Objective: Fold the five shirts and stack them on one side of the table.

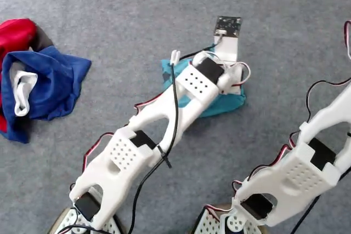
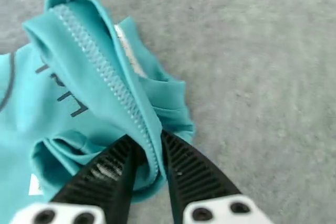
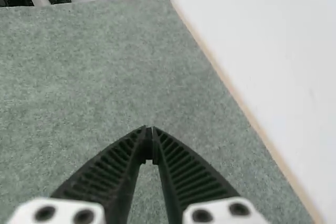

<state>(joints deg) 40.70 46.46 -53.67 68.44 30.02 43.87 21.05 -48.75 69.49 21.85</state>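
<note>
A teal shirt (image 1: 222,104) lies partly folded near the middle of the grey table, mostly under the left arm's wrist. In the left wrist view my left gripper (image 2: 148,145) is shut on a folded edge of the teal shirt (image 2: 89,93), pinching the cloth beside a stitched seam. A heap of shirts sits at the far left: a blue one (image 1: 52,83) with white lining on top and a red one (image 1: 16,32) beneath. My right gripper (image 3: 148,139) hangs shut and empty above bare felt near the table's right edge.
Grey felt (image 1: 126,31) covers the table. The right arm (image 1: 307,168) rises along the right side. The table's right edge (image 3: 247,114) meets a white floor. A small circuit board (image 1: 227,26) on the left wrist points toward the far edge.
</note>
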